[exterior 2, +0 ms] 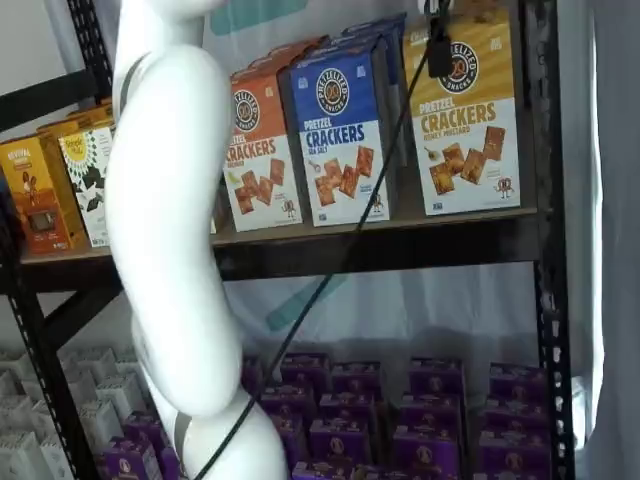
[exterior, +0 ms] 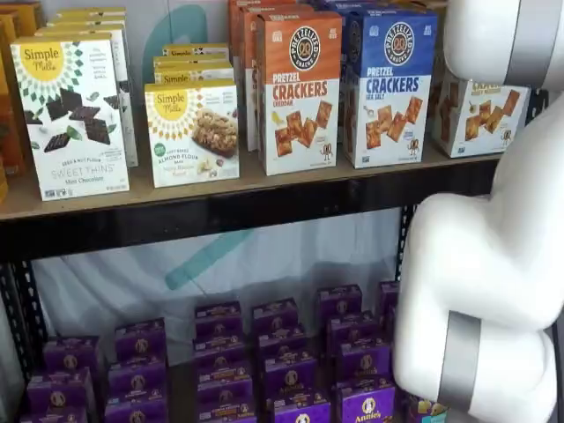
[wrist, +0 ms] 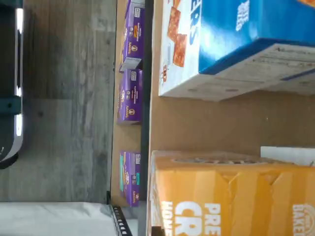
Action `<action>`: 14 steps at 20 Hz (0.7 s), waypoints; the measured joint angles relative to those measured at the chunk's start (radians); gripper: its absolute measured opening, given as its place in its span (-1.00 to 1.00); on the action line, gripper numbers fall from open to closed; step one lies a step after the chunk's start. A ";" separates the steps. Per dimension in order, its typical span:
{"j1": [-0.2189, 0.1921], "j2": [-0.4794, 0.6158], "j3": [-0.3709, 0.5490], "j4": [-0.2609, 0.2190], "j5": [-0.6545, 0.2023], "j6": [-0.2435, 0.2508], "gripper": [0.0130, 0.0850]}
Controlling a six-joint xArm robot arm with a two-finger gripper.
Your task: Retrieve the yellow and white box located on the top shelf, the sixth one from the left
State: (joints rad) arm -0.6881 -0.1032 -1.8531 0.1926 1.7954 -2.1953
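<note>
The yellow and white box [exterior 2: 465, 110] stands upright at the right end of the top shelf [exterior 2: 400, 245], beside a black upright. In a shelf view the white arm hides its top, and only its white lower half [exterior: 480, 115] shows. In the wrist view its golden-yellow top [wrist: 221, 196] is close below the camera. A short black part of my gripper [exterior 2: 438, 50] hangs from the view's top edge with a cable, in front of the box's upper left corner. No gap between fingers shows. The box stands free on the shelf.
A blue-topped cracker box [exterior: 388, 84] stands just left of the yellow one, then an orange-topped one [exterior: 298, 88] and Simple Mills boxes [exterior: 70, 115]. Purple boxes [exterior: 282, 352] fill the lower level. The white arm [exterior: 476, 264] covers the right side.
</note>
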 joint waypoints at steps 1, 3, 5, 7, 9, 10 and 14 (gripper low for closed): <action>0.000 -0.006 0.003 -0.004 0.005 -0.001 0.22; -0.003 -0.019 0.014 -0.007 0.010 -0.004 0.22; -0.008 -0.037 0.030 -0.006 0.019 -0.008 0.22; -0.016 -0.060 0.049 -0.004 0.031 -0.013 0.22; -0.022 -0.082 0.066 -0.006 0.048 -0.018 0.22; -0.027 -0.098 0.081 -0.008 0.056 -0.022 0.22; -0.050 -0.158 0.132 -0.014 0.092 -0.043 0.22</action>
State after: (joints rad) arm -0.7378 -0.2613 -1.7213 0.1790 1.8875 -2.2380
